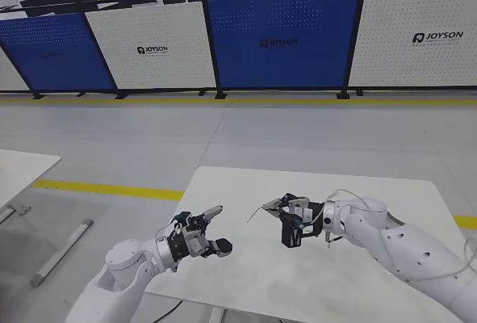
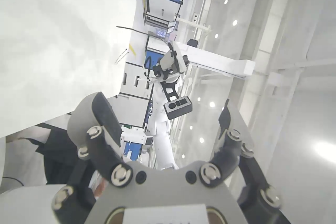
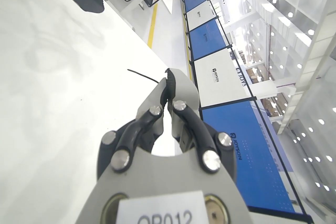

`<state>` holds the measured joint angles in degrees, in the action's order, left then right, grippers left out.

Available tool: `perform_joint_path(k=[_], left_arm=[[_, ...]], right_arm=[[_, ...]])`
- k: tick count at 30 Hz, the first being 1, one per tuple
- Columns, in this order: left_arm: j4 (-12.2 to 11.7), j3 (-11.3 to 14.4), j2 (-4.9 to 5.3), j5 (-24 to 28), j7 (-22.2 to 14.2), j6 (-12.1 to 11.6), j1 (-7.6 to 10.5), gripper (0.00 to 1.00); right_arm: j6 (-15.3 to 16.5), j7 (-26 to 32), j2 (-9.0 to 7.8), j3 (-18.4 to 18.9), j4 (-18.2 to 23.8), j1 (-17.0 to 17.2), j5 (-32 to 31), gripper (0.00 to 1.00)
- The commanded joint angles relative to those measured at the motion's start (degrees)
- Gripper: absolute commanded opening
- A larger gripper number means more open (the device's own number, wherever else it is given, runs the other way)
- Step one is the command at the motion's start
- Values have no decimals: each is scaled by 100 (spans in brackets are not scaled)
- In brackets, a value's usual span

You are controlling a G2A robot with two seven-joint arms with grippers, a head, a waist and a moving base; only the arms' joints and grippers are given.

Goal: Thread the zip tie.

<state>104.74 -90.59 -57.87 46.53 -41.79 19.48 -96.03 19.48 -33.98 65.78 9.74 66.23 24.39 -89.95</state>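
The zip tie (image 1: 262,211) was held over the worktop (image 1: 303,274), pinched in the right claw (image 1: 289,207), tail toward the spread, empty left claw (image 1: 219,229); threading was judged not begun, the free tail next needing to be gripped and steered.

White table (image 1: 246,270) with a plain smooth top, on a grey floor (image 1: 222,137) with a yellow line (image 1: 109,189)
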Motion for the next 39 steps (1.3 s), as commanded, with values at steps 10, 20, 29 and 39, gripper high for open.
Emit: perform_joint_path(k=[10,20,29,39], left_arm=[[140,504,-14,314,1325,0,140,100],[-14,1004,48,947,1538,0,485,100],[-54,1164,-58,1385,2559,-304,649,100],[-144,1411,-120,1505,3260,0,1023,100]], right_arm=[[-343,909,-49,0,601,-27,0,0],[-123,1244,-136,0,886,-49,0,0],[-123,1244,-136,0,886,-49,0,0],[-123,1244,-136,0,886,-49,0,0]])
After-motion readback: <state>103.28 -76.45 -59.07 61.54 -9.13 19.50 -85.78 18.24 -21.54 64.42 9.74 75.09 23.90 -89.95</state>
